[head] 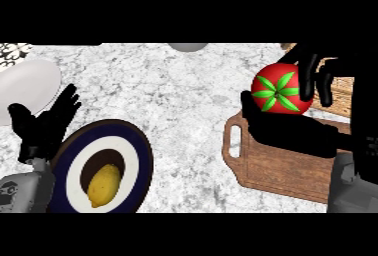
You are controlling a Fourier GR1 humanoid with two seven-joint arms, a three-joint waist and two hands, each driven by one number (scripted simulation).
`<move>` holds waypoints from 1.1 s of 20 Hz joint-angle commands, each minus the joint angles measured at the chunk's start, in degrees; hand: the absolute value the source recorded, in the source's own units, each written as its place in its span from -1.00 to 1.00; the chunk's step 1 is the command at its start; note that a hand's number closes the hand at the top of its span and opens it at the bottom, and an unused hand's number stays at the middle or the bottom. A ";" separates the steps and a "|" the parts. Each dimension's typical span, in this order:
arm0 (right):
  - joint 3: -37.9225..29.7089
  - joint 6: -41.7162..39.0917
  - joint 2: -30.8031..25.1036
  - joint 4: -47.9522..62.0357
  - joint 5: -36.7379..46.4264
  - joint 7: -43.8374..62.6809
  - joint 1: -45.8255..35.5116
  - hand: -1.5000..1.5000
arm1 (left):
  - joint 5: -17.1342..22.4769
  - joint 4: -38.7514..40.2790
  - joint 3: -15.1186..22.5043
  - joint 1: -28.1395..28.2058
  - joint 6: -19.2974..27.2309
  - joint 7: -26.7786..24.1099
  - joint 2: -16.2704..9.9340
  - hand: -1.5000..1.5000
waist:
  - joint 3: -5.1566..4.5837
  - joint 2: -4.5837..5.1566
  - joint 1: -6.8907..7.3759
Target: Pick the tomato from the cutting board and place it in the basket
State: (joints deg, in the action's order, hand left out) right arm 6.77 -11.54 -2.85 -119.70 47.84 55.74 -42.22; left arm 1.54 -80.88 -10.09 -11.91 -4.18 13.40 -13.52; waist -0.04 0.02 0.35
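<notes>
Right robot hand (295, 127), fingers curled around the tomato (279, 91), holds it above the cutting board (284, 170) near the surface's right edge; next, carry it to the basket (341, 95).

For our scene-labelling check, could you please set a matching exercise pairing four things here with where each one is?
Things:
1. tomato
2. lemon
3. cutting board
4. left hand

Places:
A. on the blue-rimmed plate
B. open, at the view's left edge
C. held in the right hand
D. on the counter, lower right

Pairs: 1-C, 2-A, 3-D, 4-B
</notes>
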 commanded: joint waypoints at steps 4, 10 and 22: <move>-10.75 -1.55 -8.89 11.83 -0.43 -4.48 -5.58 1.00 | 1.23 3.81 -1.89 -4.08 -0.47 0.56 -1.13 0.00 | 0.03 0.14 -0.42; -17.59 2.14 -14.46 18.19 -2.37 -12.83 -1.86 1.00 | 1.19 2.57 -1.99 -0.55 -1.83 -1.17 -1.60 0.00 | 0.04 0.08 -0.34; -24.69 11.85 -19.59 39.39 -7.27 -33.35 1.17 1.00 | 1.40 -1.34 -1.73 -0.81 -1.68 1.90 -1.64 0.00 | 0.05 0.07 0.15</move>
State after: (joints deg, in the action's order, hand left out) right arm -17.01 -3.65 -22.26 -86.57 40.95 27.23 -41.28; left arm 1.91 -80.63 -10.80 -12.28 -4.73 13.67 -13.59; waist 0.02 0.11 0.32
